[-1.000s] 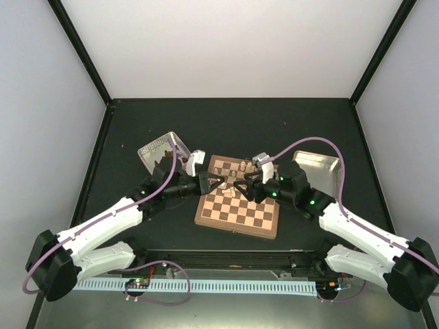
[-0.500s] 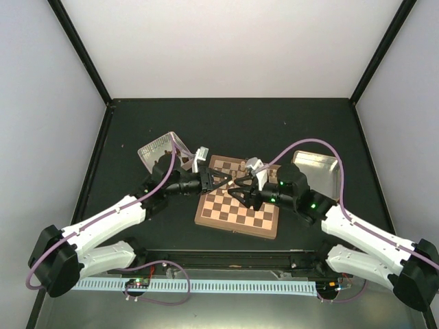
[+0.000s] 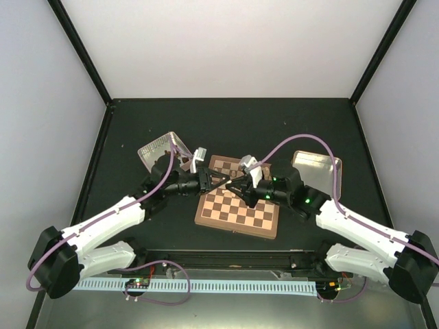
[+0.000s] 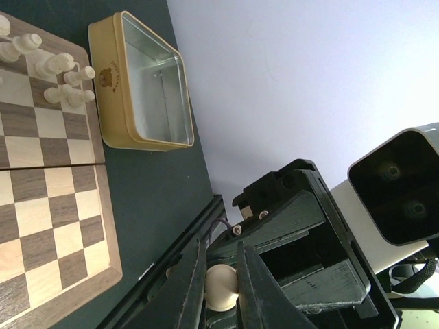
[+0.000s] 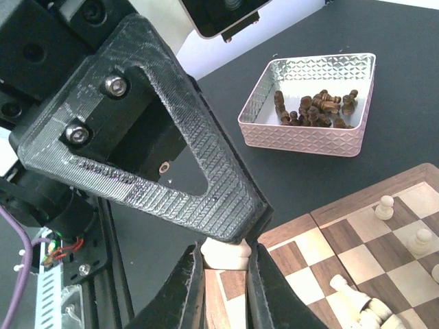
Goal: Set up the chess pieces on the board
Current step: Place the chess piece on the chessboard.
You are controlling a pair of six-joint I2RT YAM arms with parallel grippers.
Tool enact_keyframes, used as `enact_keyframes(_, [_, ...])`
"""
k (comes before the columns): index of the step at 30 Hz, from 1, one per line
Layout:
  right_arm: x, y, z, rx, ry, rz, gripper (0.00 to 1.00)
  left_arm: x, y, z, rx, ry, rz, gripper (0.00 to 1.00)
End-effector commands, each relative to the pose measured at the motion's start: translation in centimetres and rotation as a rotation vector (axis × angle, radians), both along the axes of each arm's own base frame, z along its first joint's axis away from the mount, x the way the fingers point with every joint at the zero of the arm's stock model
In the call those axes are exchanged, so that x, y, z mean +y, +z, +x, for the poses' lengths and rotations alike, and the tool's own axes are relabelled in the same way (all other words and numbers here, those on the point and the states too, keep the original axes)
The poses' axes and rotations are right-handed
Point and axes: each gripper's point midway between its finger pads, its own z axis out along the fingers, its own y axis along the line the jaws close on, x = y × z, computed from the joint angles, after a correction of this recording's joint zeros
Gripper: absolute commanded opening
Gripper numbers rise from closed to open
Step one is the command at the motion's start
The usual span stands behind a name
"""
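Observation:
Over the board's [image 3: 236, 209] far left part my two grippers meet tip to tip. In the left wrist view, my left gripper [image 4: 221, 248] is shut on a pale cream chess piece [image 4: 221, 288]. The right wrist view shows my right gripper [image 5: 226, 252] shut on the same chess piece [image 5: 230, 256], both fingers touching its sides, with a left finger [image 5: 171, 157] right above it. More cream pieces [image 5: 384, 206] stand or lie on the board [image 5: 309, 257]. In the top view, the held piece shows as a small pale spot between left gripper [image 3: 224, 179] and right gripper [image 3: 236, 184].
A patterned tin [image 5: 309, 103] holding several dark pieces sits left of the board [image 3: 161, 147]. An empty gold-rimmed tin [image 4: 144, 89] lies to the board's right [image 3: 317, 166]. Black side posts border the dark table.
My right gripper has moved left to the left gripper and closed on the cream piece that the left one holds. The left gripper has edged right over the board.

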Motion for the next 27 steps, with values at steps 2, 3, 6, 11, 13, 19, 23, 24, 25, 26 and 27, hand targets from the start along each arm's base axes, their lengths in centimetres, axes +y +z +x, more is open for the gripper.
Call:
enact_keyframes(2, [0.3, 1.5, 0.4, -0.085, -0.001, 0.013, 0.02, -0.1, 1.2, -1.2, -0.048, -0.054, -0.02, 0.15])
enact_keyframes(3, [0.2, 1.7, 0.4, -0.097, 0.001, 0.015, 0.02, 0.0, 1.1, -1.2, -0.053, -0.055, -0.01, 0.18])
enact_keyframes(6, [0.0, 1.5, -0.2, -0.13, 0.028, 0.006, 0.01, 0.1, 1.3, -1.4, -0.088, -0.07, 0.013, 0.34])
enact_keyframes(11, [-0.3, 1.2, -1.6, -0.179, 0.109, -0.014, 0.01, -0.1, 2.1, -2.6, -0.195, -0.198, 0.065, 0.59])
enact_keyframes(13, [-0.5, 1.4, -2.0, -0.199, 0.122, -0.006, 0.01, 0.0, 2.0, -3.0, -0.207, -0.241, 0.099, 0.59])
enact_keyframes(19, [-0.6, 1.1, -3.1, -0.216, 0.174, 0.004, 0.02, 0.3, 2.9, -3.3, -0.242, -0.278, 0.075, 0.56])
enact_keyframes(23, [-0.7, 1.2, -3.3, -0.218, 0.179, 0.009, 0.02, 0.2, 2.6, -3.3, -0.24, -0.291, 0.08, 0.52])
enact_keyframes(24, [-0.7, 1.2, -3.3, -0.219, 0.178, 0.009, 0.02, 0.1, 2.5, -3.3, -0.235, -0.299, 0.078, 0.5])
enact_keyframes(25, [-0.7, 1.1, -3.3, -0.22, 0.178, 0.008, 0.02, 0.0, 2.5, -3.5, -0.23, -0.313, 0.072, 0.48])
enact_keyframes(26, [-0.7, 1.1, -3.2, -0.22, 0.175, 0.007, 0.02, -0.1, 2.4, -3.6, -0.223, -0.324, 0.069, 0.45])
enact_keyframes(27, [-0.7, 1.1, -3.2, -0.22, 0.177, 0.006, 0.02, -0.2, 2.4, -3.6, -0.218, -0.332, 0.066, 0.39])
